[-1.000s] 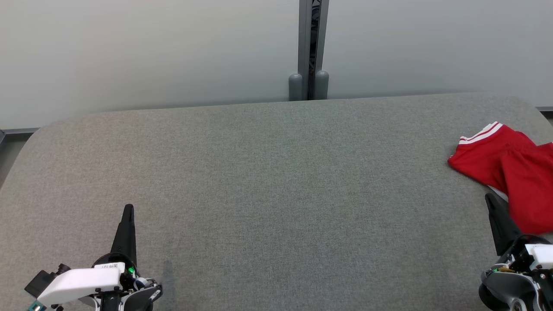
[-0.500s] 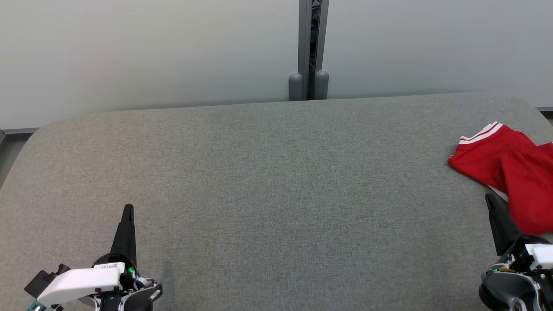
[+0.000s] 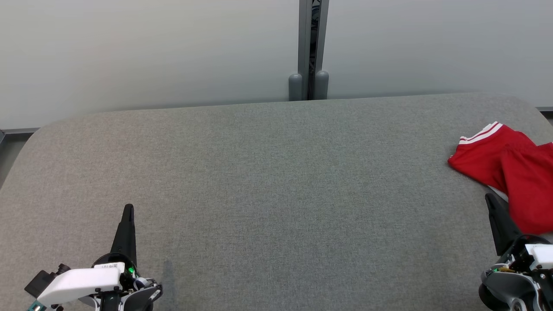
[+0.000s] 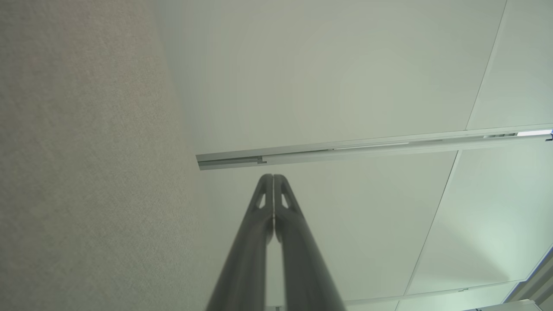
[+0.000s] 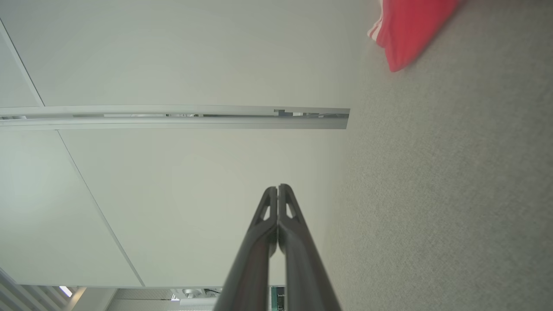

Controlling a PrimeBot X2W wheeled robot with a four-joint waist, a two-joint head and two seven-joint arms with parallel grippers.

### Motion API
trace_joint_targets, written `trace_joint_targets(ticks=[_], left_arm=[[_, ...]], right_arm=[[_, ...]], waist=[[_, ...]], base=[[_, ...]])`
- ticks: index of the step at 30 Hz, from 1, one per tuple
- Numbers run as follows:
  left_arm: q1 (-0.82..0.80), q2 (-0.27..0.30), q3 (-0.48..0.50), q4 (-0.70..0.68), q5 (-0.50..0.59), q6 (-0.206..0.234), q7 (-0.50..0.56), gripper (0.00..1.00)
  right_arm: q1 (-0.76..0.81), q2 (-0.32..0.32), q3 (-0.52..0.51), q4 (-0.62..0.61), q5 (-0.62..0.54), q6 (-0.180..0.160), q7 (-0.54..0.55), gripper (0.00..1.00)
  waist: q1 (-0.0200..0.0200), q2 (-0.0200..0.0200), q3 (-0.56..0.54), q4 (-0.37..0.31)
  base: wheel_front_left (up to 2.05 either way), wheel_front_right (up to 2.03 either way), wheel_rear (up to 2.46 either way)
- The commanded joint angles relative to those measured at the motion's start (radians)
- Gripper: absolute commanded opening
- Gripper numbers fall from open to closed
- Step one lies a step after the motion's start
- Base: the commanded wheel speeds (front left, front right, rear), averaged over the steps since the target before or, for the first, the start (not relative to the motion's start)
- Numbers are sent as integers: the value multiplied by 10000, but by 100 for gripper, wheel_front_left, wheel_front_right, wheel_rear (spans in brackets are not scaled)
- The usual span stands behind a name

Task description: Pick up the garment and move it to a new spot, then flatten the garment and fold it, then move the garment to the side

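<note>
A red garment [image 3: 514,172] with white stripes along one hem lies crumpled at the right edge of the grey table [image 3: 268,181], partly cut off by the head view's border. It also appears as the red garment [image 5: 408,28] at the top of the right wrist view. My right gripper [image 3: 490,199] is shut and empty at the lower right, its tip just left of the garment's near edge. In its own view the right gripper [image 5: 278,188] has both fingers pressed together. My left gripper [image 3: 128,209] is shut and empty at the lower left, far from the garment; its tips meet in the left gripper [image 4: 273,177] wrist view.
Pale wall panels stand behind the table, joined by a dark vertical post [image 3: 313,47] at the centre back. The table has rounded far corners, and the garment lies near the right one.
</note>
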Motion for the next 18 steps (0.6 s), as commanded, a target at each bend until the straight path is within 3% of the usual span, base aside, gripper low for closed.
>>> trace_joint_targets(ticks=[1, 18], left_arm=[[-151, 23, 38, 1, 37, -68, 32, 0], [-150, 11, 56, 1, 51, -67, 46, 0]], right_arm=[[-35, -85, -25, -32, 78, 4, 48, 0], [-35, -85, -24, -32, 78, 4, 47, 0]], waist=[[0, -1, 0, 0], [0, -1, 0, 0]], base=[[0, 0, 0], [0, 0, 0]])
